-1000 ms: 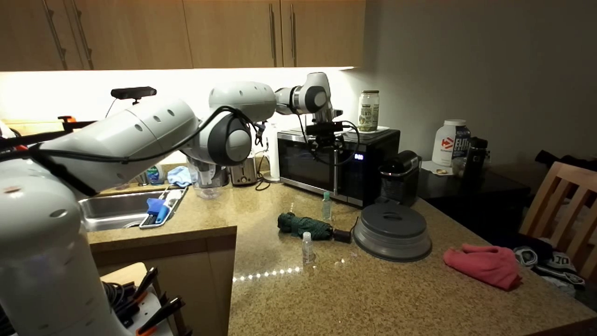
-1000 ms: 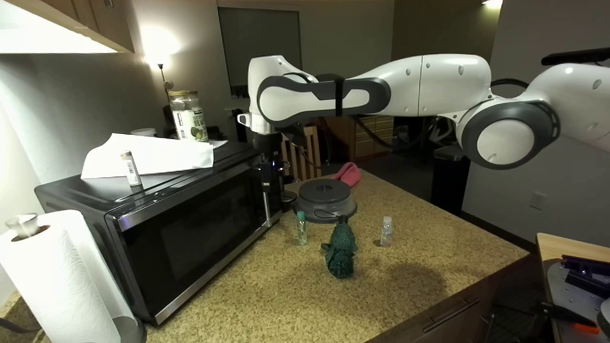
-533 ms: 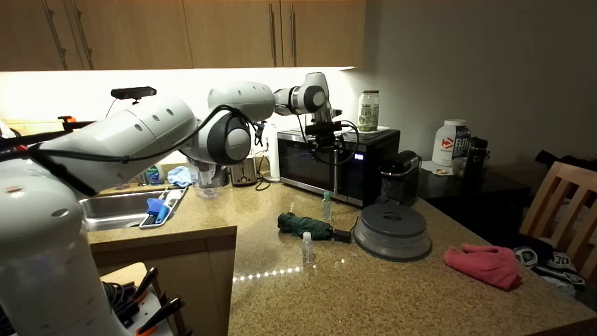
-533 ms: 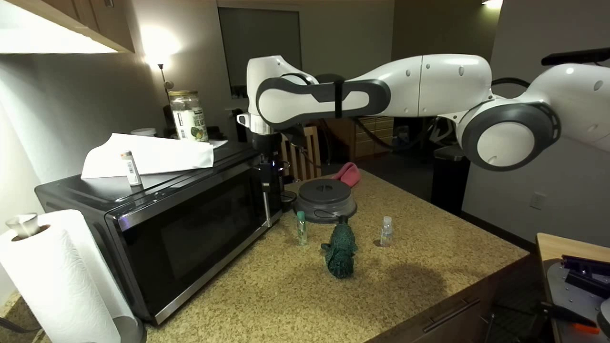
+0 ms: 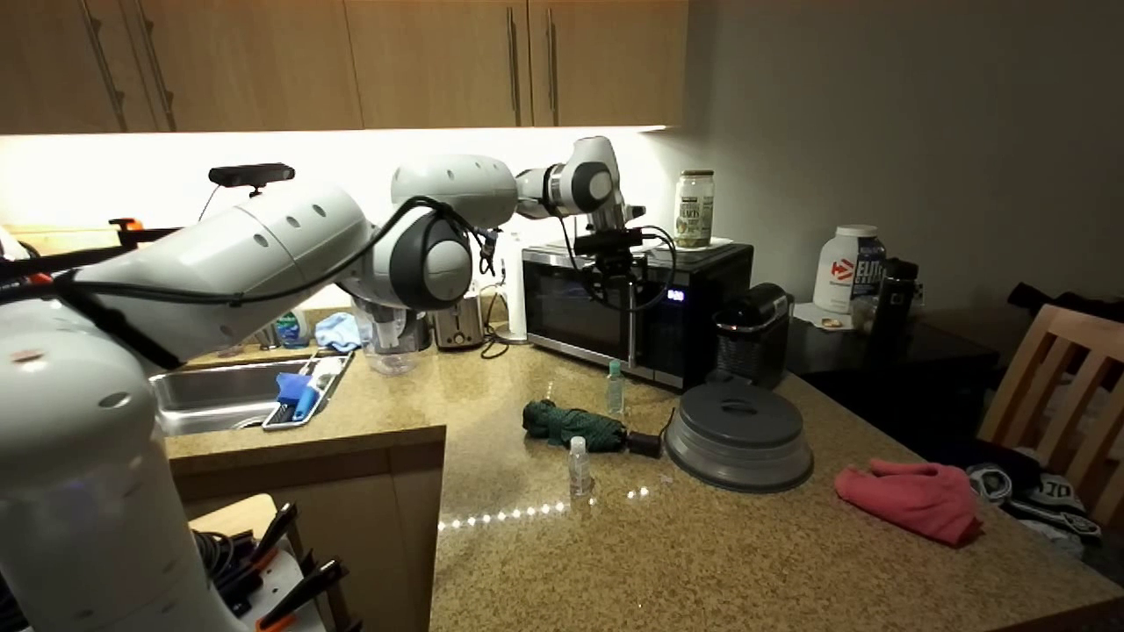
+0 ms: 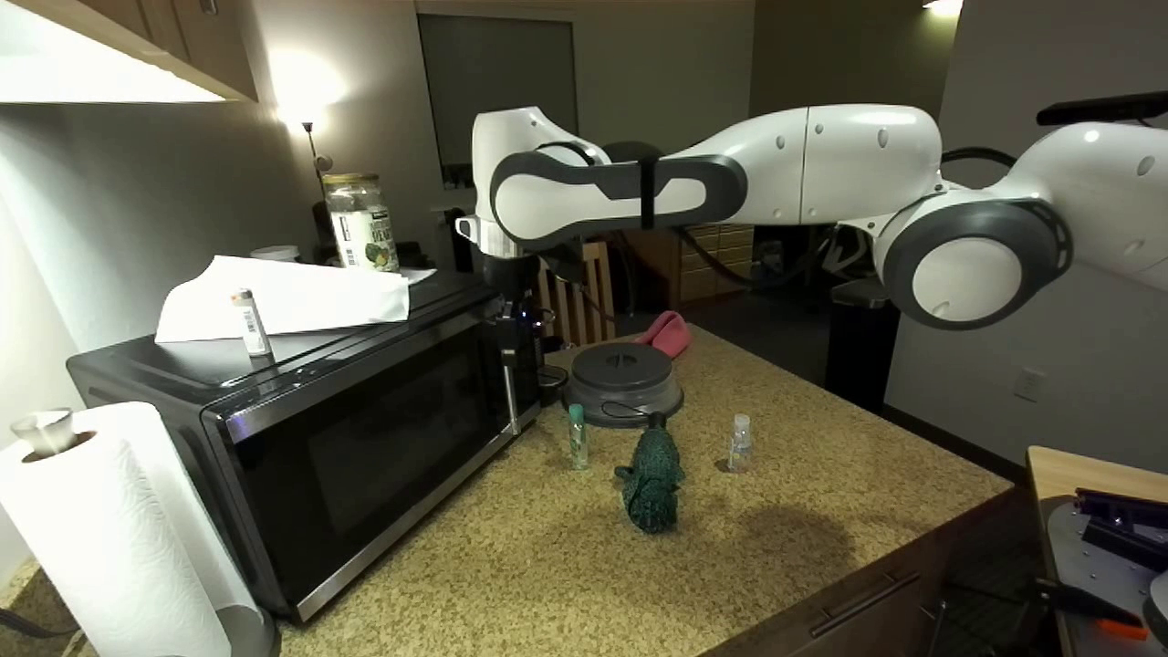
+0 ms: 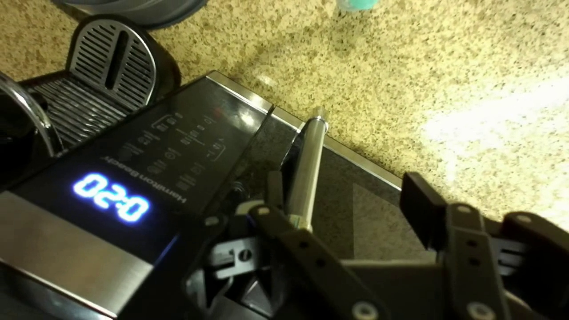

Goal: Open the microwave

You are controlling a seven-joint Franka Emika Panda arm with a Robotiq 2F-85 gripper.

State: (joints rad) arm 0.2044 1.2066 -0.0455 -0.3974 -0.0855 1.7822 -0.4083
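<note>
On the speckled tabletop (image 5: 702,562), a dark green bundle (image 5: 571,427) lies between a green-capped bottle (image 6: 578,445) and a clear bottle (image 6: 740,447), both upright. Its dark end points toward a grey domed cover (image 5: 739,439), with a black coffee maker (image 5: 753,338) just beside it. A pink cloth (image 5: 913,502) lies near the cover. Farther back, a toaster (image 5: 458,326) stands near an upright paper towel roll (image 6: 114,547).

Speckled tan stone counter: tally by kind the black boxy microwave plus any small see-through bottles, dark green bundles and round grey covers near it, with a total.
Black boxy microwave: 1
Small see-through upright bottles: 2
Dark green crumpled bundle: 1
Round grey domed cover: 1
Total: 5
</note>
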